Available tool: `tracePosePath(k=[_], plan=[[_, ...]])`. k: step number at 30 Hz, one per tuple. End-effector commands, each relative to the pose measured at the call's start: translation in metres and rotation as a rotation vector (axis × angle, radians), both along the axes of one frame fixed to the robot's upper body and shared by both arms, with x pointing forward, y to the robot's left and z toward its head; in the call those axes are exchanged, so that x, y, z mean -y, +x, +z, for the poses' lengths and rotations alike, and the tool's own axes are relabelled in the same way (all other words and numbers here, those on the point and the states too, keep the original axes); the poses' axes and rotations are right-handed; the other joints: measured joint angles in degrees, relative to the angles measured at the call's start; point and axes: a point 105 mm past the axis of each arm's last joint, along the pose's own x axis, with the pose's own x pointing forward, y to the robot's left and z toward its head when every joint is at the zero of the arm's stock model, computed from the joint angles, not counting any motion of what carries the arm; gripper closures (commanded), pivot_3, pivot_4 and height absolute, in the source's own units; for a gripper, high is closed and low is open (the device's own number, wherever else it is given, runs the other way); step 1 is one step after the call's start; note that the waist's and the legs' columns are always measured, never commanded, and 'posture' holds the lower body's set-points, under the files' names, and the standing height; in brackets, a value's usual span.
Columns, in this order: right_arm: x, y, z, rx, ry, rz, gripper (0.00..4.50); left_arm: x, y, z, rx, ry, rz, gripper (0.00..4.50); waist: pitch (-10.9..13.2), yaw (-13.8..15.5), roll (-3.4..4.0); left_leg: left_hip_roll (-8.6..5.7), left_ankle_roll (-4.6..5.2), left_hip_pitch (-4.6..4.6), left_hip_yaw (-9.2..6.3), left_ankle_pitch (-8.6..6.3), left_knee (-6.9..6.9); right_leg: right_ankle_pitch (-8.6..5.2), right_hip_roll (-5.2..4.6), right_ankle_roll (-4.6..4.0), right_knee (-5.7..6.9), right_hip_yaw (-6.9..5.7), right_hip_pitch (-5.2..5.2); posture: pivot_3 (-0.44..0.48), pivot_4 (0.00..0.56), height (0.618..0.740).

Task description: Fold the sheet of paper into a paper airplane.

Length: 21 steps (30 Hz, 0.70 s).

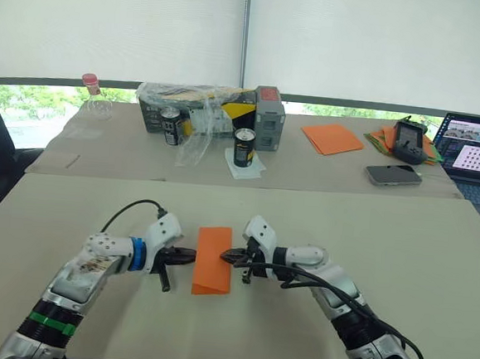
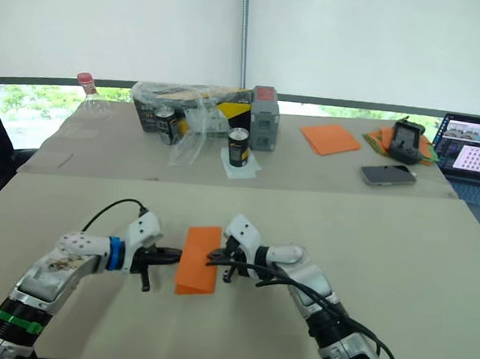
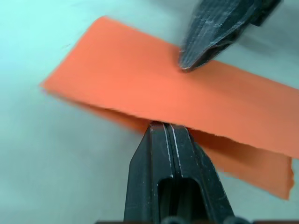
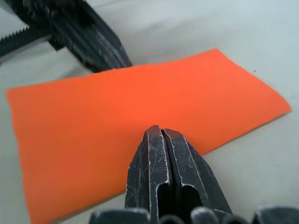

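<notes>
Both closed grippers press the folded sheet of paper.

No lettering, brand, number or sign is reading clearly anywhere. The black drink can with a yellow band is showing markings too small to make out, and so is the second dark can beside the plastic-wrapped yellow-and-black cardboard box. The open laptop screen at the far right of the surface is displaying a grid of small dots and image tiles, none legible. The folded bright-orange sheet of paper is carrying no print.
</notes>
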Motion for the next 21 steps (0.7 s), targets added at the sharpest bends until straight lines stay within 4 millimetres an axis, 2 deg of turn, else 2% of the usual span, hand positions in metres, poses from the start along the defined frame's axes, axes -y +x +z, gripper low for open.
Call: tracePosePath(k=[1,4,8,11,13,17,21], plan=[[-0.005,-0.004,-0.005,0.01,-0.031,0.042,4.48,-0.008,0.005,0.024,0.048,-0.063,0.045,4.5,0.0,-0.18,0.0,0.0,0.0,0.0,0.0,0.0,0.0,0.0,0.0,0.0,0.01,0.0,0.0,0.0,0.15,0.739],[-0.005,-0.006,-0.01,-0.001,-0.046,0.043,4.48,-0.012,0.01,0.034,0.062,-0.107,0.077,4.5,0.0,-0.16,0.0,-0.01,0.0,0.0,-0.01,0.0,0.01,0.0,-0.02,0.0,-0.01,-0.01,0.03,0.0,0.15,0.739],[-0.004,-0.006,-0.012,-0.006,-0.05,0.034,4.48,0.002,0.01,0.043,0.067,-0.173,0.022,4.5,0.0,-0.21,0.0,-0.02,-0.01,0.01,-0.02,0.0,0.01,0.0,-0.02,0.0,-0.02,-0.01,0.04,0.0,0.15,0.739],[-0.001,-0.007,-0.012,-0.004,-0.052,0.025,4.48,0.02,0.006,0.029,0.038,-0.137,-0.043,4.5,0.0,-0.28,0.0,-0.02,-0.02,0.01,-0.02,0.0,0.0,0.0,-0.02,0.0,-0.01,0.0,0.04,0.0,0.15,0.739],[0.0,-0.007,-0.011,-0.001,-0.049,0.018,4.48,0.024,0.005,0.023,0.027,-0.117,-0.058,4.5,0.0,-0.32,0.0,-0.04,-0.02,0.0,-0.01,0.0,0.0,0.0,-0.04,0.0,-0.02,0.0,0.04,0.0,0.15,0.739],[0.004,-0.006,-0.005,0.009,-0.036,-0.003,4.48,0.032,-0.005,-0.003,-0.02,-0.042,-0.101,4.5,0.0,-0.31,0.0,-0.04,-0.02,-0.01,-0.02,0.0,-0.01,0.0,-0.03,0.0,-0.03,0.0,0.03,0.0,0.15,0.739],[0.005,-0.007,-0.002,0.019,-0.03,-0.004,4.48,0.043,-0.012,-0.016,-0.054,-0.035,-0.134,4.5,0.0,0.0,0.0,-0.05,-0.02,0.01,-0.02,0.0,0.0,0.0,-0.05,0.0,-0.07,0.0,0.07,0.0,0.15,0.739]])
